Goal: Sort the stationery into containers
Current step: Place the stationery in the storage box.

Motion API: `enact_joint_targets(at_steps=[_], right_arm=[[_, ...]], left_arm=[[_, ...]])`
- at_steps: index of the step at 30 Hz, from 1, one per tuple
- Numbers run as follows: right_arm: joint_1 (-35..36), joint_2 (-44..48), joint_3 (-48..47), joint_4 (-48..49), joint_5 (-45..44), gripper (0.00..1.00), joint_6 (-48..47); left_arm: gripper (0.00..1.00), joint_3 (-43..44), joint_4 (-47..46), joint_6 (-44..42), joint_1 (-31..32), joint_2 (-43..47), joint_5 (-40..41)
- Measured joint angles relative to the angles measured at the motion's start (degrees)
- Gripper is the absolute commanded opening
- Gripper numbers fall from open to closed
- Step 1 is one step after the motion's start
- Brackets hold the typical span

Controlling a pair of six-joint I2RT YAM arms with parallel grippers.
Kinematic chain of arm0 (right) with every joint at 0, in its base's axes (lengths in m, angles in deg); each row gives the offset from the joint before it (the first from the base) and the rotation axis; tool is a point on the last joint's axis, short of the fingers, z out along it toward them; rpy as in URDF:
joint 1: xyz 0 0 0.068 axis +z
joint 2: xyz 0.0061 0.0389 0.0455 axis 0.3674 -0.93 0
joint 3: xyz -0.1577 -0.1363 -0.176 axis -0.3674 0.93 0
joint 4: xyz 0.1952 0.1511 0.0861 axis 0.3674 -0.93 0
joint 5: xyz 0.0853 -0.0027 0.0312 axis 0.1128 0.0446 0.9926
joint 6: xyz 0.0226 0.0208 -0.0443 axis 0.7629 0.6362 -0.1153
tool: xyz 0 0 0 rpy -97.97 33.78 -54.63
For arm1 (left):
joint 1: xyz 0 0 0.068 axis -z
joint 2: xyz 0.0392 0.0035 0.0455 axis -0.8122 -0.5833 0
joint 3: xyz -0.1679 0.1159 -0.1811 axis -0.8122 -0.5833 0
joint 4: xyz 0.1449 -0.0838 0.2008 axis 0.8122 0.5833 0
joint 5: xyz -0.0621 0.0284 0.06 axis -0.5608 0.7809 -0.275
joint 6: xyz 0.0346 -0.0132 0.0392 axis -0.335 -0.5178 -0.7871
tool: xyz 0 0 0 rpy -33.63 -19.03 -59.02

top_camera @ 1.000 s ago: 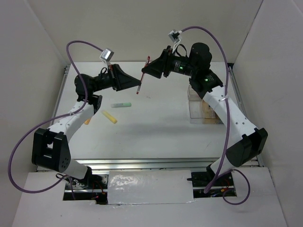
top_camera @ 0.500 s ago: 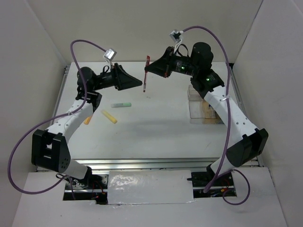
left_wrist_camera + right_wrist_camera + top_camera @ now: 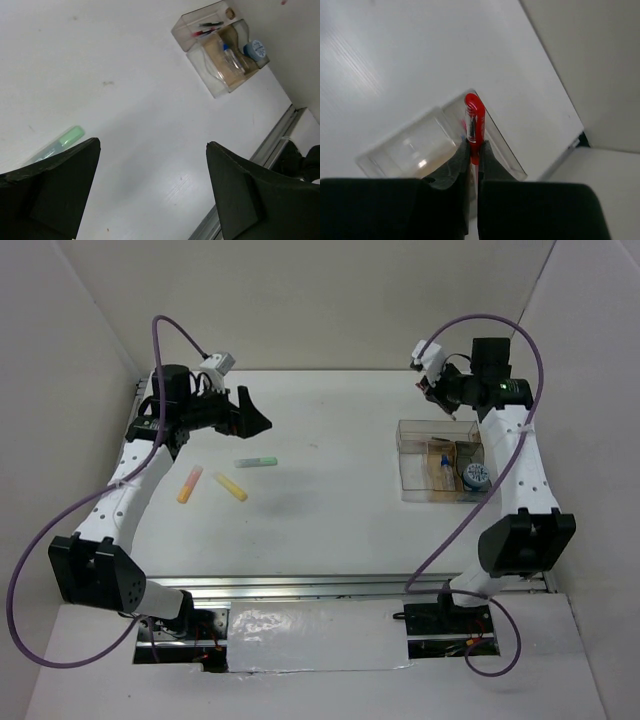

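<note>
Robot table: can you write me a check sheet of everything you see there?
Surface: white table, a few small marks.
Job's things: green marker, yellow marker and orange marker lie loose on the left; clear box on the right holds a roll, a tube and pens.
Clutter: nothing seen.
Grippers: left gripper open and empty; right gripper shut on a red pen near the box.
Cables: purple cables loop from both arms.
Surroundings: white walls on three sides.

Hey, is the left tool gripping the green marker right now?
No, the left tool stands wide open with nothing between its jaws, and the green marker lies loose on the table.
</note>
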Motion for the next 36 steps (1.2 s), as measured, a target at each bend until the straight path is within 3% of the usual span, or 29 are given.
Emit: enact_joint_targets(at_steps=[3,8,18,21,26,30,33,36], right_arm=[[-1.99,-4.5,0.31,-2.45,-5.66,0.0,-11.67],[-2.71,-12.46,1.16,-2.23,-14.4,0.0,-23.41],[1.44,-24.46,0.33,-1.62,-25.0,0.01,-30.75],[2.05,-25.92,0.72,-0.61,-26.97,0.12,-31.69],[2.19,-26.77,1.01,0.74,-29.64,0.23,-32.41],[2.19,-27.26,1.01,1.79,-31.19,0.44,-32.59],[2.19,-27.32,1.01,1.9,-31.5,0.54,-32.41],[2.27,-27.32,1.03,2.12,-31.28,0.54,-32.37]], left_arm=[[0.99,-0.52,1.99,-2.1,-0.98,-0.57,1.33],[0.99,-0.57,4.59,-3.91,-1.22,-2.05,3.67],[0.99,-0.55,9.73,-3.63,-4.83,-4.11,12.46],[0.99,-0.55,10.12,-3.69,-6.03,-4.04,16.11],[0.99,-0.55,11.96,-5.64,-6.71,-4.04,18.12],[0.99,-0.55,12.74,-8.39,-7.19,-4.04,18.18],[0.99,-0.55,13.44,-10.27,-7.43,-4.44,18.38],[0.95,0.61,15.02,-13.46,-7.54,-6.6,18.05]])
